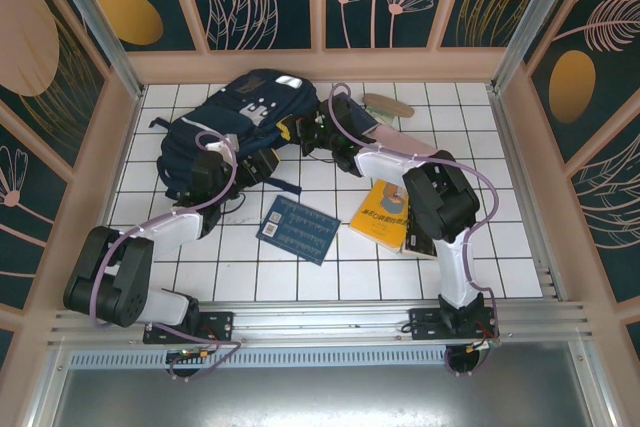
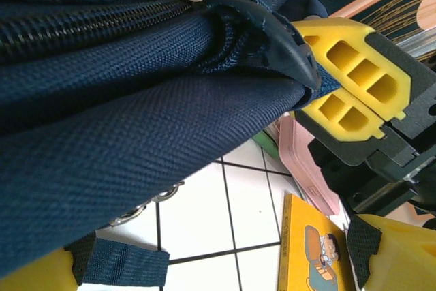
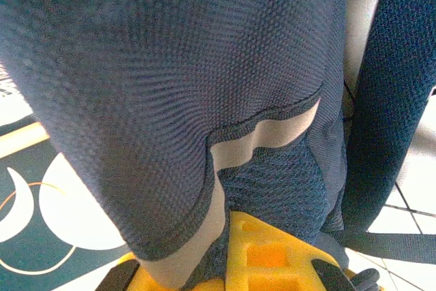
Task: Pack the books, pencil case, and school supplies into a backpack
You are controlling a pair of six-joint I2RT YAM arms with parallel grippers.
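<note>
- Two arms reach to the backpack (image 1: 225, 137), which lies left of centre in the upper half of the top view on the white tiled table (image 1: 330, 287).
- Right gripper (image 1: 303, 133): clenched on the right edge of the backpack. In the left wrist view its yellow pads (image 2: 354, 76) sit at the right of the frame. They pinch a fold of navy fabric just below the zipper (image 2: 88, 22).
- Right wrist view: navy mesh with a pale grey band (image 3: 266, 138) hangs across the frame. One yellow pad at bottom centre touches the fabric.
- Left gripper (image 1: 262, 165): released, jaws spread wide, nothing clamped. Its yellow fingers (image 2: 398, 257) stand in the two bottom corners of the left wrist view, under the bulk of the backpack. A webbing strap (image 2: 126, 264) lies just beside the bottom-left finger.
- Blue book (image 1: 298, 230): flat on the tiles, lower centre of the top view, apart from the backpack.
- Yellow book (image 1: 383, 209): right of centre, just beside the right arm.
- Pencil case (image 2: 303, 161): pink, lower right in the left wrist view, between the yellow book and the backpack.
- Tan oval piece (image 1: 388, 104): upper right of centre, near the far wall.
</note>
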